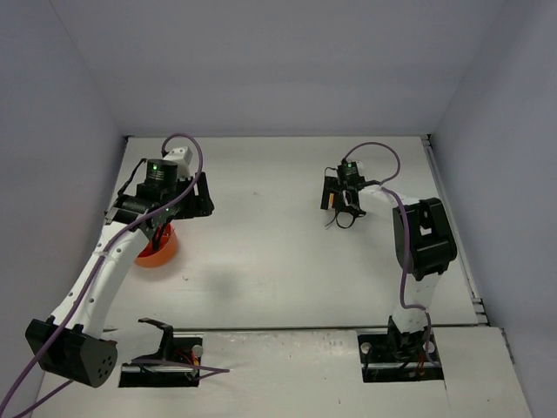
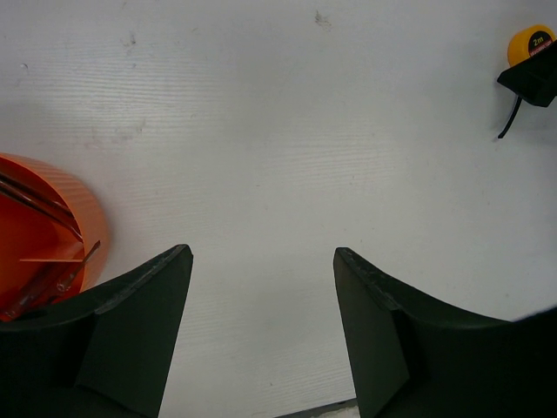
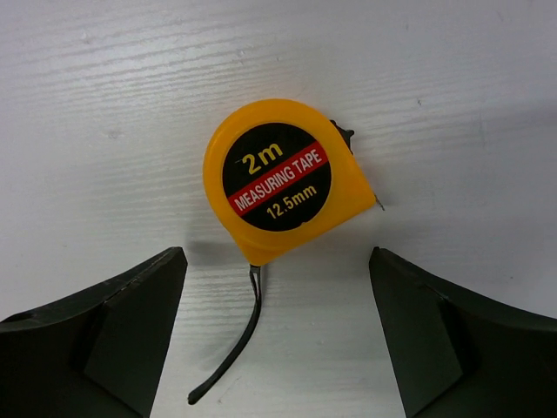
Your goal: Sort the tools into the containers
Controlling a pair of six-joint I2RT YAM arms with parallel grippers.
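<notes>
A yellow tape measure (image 3: 283, 178) marked "2m" lies flat on the white table, with its black wrist strap (image 3: 235, 348) trailing toward me. My right gripper (image 3: 278, 257) is open and empty, its jaws standing just short of the tape measure on either side of the strap. In the top view the right gripper (image 1: 332, 198) hovers over it at the far middle right. The round orange-red tub (image 1: 157, 248) sits at the left; the left wrist view shows its dividers and thin tools inside (image 2: 43, 226). My left gripper (image 2: 261, 257) is open and empty over bare table, beside the tub.
The left wrist view also shows the tape measure (image 2: 531, 42) far off, with the right gripper's black finger (image 2: 533, 83) at it. Grey walls close in the table on three sides. The arm bases stand at the near edge.
</notes>
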